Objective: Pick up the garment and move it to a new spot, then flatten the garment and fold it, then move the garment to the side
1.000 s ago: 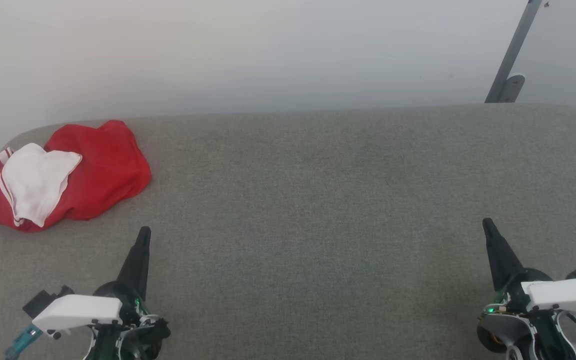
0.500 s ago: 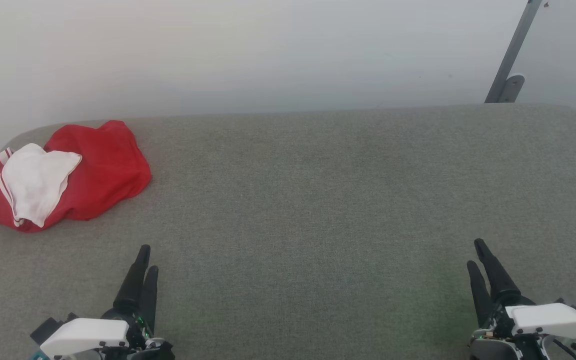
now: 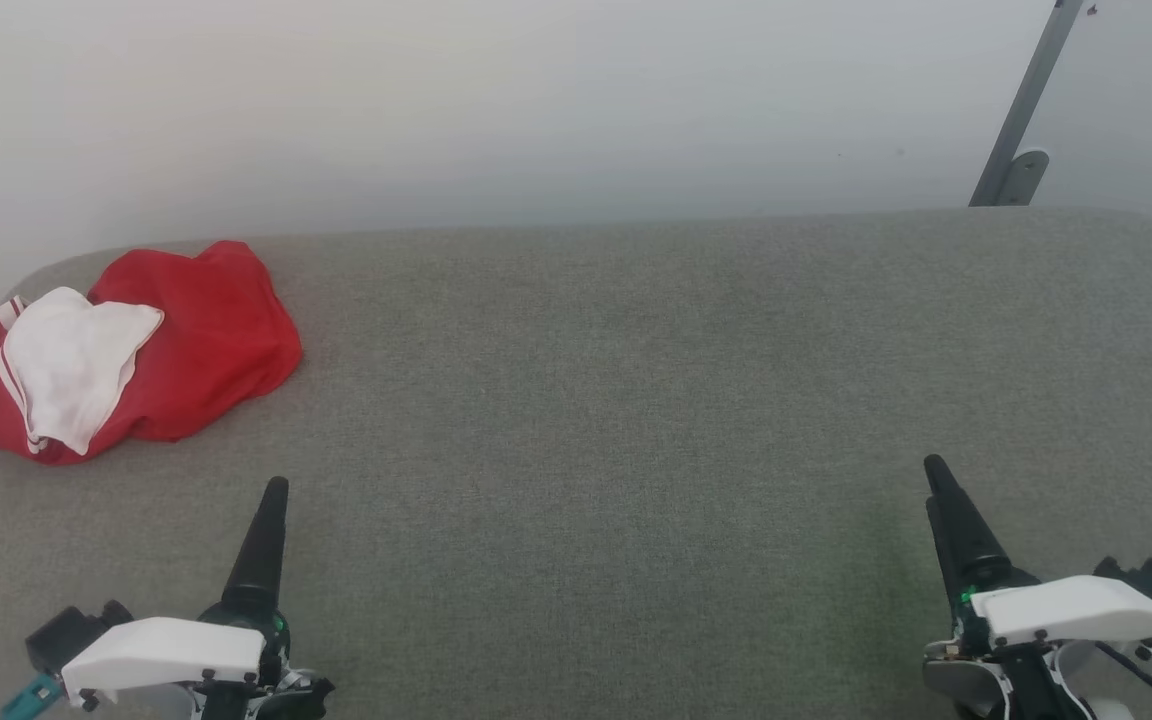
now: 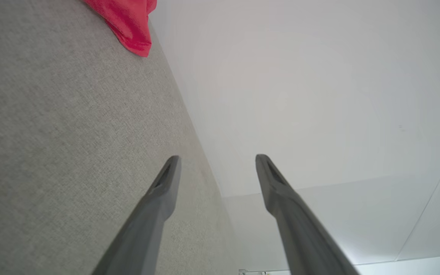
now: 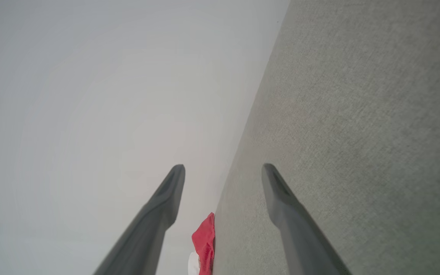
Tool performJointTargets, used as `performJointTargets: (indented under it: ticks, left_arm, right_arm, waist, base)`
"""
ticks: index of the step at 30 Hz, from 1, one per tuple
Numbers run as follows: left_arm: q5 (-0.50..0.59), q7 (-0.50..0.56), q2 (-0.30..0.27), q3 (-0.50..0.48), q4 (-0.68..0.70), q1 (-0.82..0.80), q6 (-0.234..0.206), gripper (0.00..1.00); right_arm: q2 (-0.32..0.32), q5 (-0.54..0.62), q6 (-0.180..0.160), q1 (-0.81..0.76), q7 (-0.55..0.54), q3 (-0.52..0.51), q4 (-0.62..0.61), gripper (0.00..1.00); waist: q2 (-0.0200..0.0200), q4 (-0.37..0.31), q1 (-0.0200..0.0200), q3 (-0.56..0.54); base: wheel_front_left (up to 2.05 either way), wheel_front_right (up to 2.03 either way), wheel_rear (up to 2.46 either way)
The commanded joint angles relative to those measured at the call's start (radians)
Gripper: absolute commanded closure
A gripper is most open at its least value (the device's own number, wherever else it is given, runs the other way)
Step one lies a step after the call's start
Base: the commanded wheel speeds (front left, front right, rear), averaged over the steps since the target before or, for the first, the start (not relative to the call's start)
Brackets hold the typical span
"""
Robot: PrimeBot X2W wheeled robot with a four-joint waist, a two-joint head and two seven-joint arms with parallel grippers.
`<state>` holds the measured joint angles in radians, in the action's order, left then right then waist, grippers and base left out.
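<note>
The garment (image 3: 166, 340), red with a white sleeve panel and striped trim, lies crumpled at the far left of the grey padded table (image 3: 636, 400), against the back edge. Its red edge also shows in the left wrist view (image 4: 128, 23) and, small, in the right wrist view (image 5: 204, 238). My left gripper (image 3: 274, 492) hovers near the front left, well short of the garment; its wrist view shows the left gripper (image 4: 218, 159) open and empty. At the front right, far from the garment, is my right gripper (image 3: 938, 470); the wrist view shows the right gripper (image 5: 223, 168) open and empty.
A pale wall runs right behind the table's back edge. A grey metal bracket (image 3: 1021, 120) leans up the wall at the back right. The table's rounded corners sit at the far left and far right.
Both grippers sit slightly lower in the head view than a second ago, the right one further left. Half a second ago each showed two fingers; now each is edge-on. The garment has not moved.
</note>
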<state>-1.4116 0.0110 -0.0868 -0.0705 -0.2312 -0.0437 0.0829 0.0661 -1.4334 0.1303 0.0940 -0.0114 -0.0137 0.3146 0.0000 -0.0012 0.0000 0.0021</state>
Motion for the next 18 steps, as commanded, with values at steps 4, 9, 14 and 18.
performJointTargets:
  ticks: [4, 9, 14, 18]
  left_arm:
    - [0.108, -0.023, -0.026, 0.014, 0.028, -0.019, -0.018, 0.00]
    - [0.228, -0.042, -0.053, 0.030, 0.030, -0.020, -0.022, 0.00]
    - [0.344, -0.061, -0.075, 0.046, 0.023, -0.023, -0.021, 0.00]
    - [0.418, -0.075, -0.085, 0.046, 0.022, -0.027, -0.014, 0.00]
  right_arm:
    - [0.015, 0.111, 0.000, 0.047, 0.023, 0.013, 0.011, 0.00]
    - [0.022, 0.228, 0.000, 0.062, 0.029, 0.018, 0.028, 0.00]
    - [0.022, 0.327, 0.000, 0.071, 0.026, 0.008, 0.034, 0.00]
    - [0.024, 0.398, 0.000, 0.074, 0.028, 0.002, 0.031, 0.00]
  waist:
    - [0.0000, 0.000, 0.0000, -0.001]
    - [0.0000, 0.000, 0.0000, -0.001]
    - [0.0000, -0.001, 0.0000, -0.001]
    - [0.0000, -0.001, 0.0000, 0.000]
  base:
    - [0.00, 0.00, 0.00]
    - [0.00, 0.00, 0.00]
    - [0.00, 0.00, 0.00]
    - [0.00, 0.00, 0.00]
